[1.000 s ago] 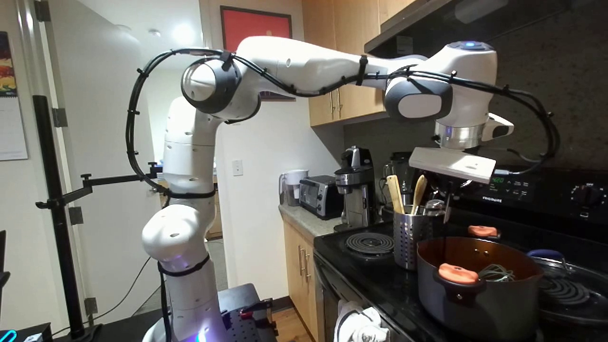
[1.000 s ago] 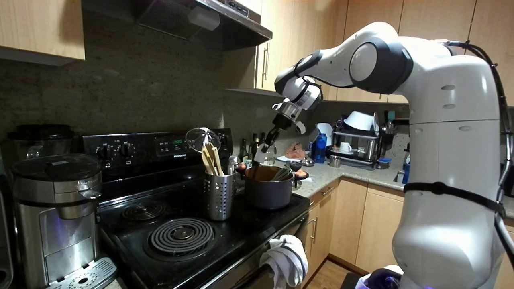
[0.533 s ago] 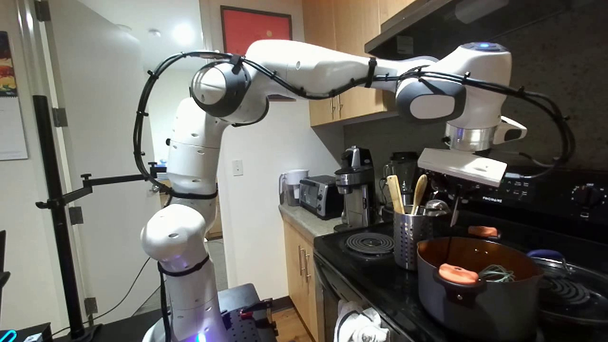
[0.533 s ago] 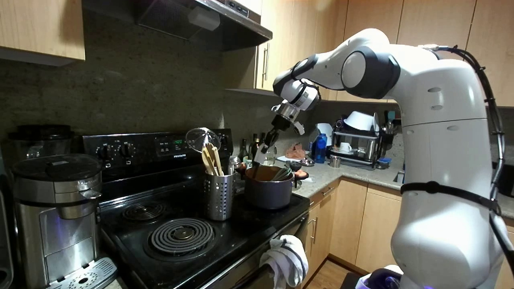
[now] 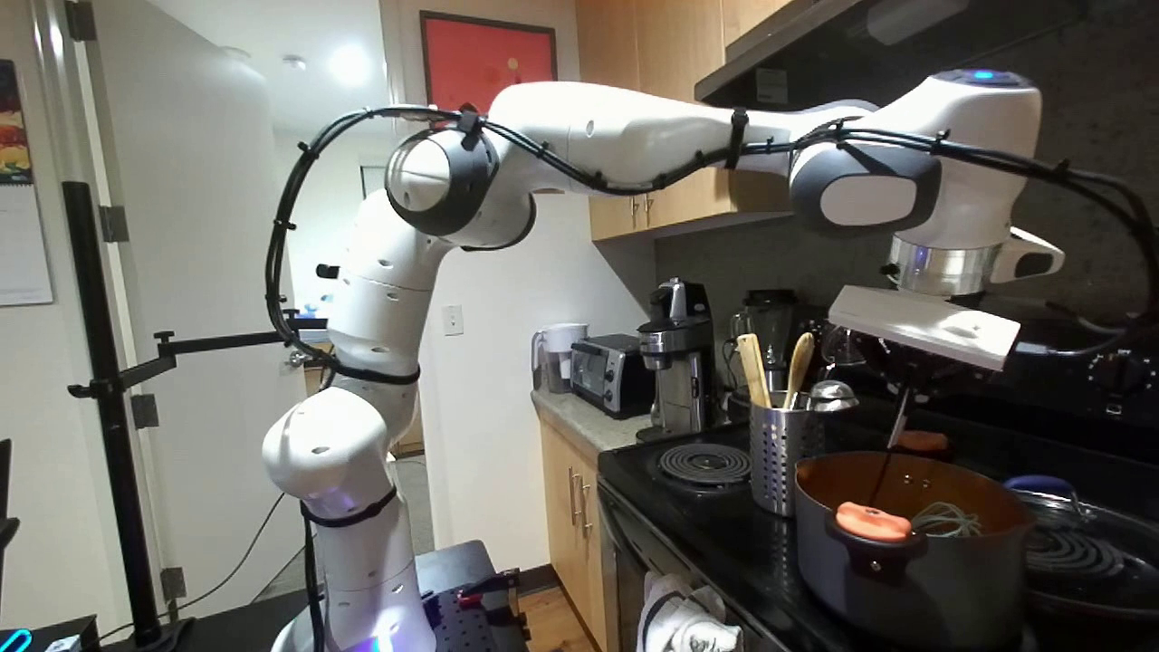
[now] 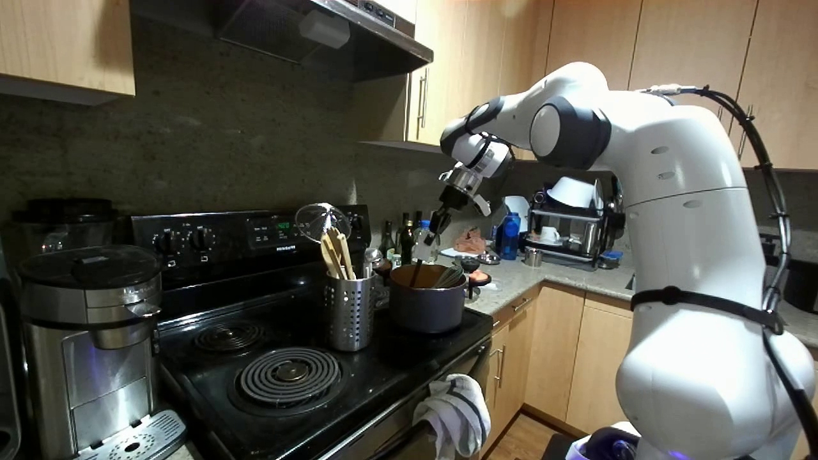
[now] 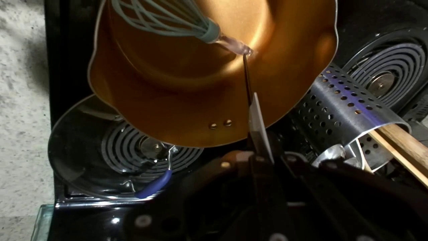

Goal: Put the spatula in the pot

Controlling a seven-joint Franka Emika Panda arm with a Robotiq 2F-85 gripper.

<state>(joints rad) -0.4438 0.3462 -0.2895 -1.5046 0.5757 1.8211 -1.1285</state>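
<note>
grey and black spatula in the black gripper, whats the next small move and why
Probably lower the black two-fingered gripper slightly: its grip on the grey-and-black spatula is above the rim of the round copper-lined pot, and only the dark end dips inside.

Stove panel [image 6: 243, 259]: FRIGIDAIRE [image 6: 285, 248]; digits [image 6: 283, 226] blurred

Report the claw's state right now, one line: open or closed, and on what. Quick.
Claw: closed, holding the spatula, its dark end dipping inside the pot.
</note>
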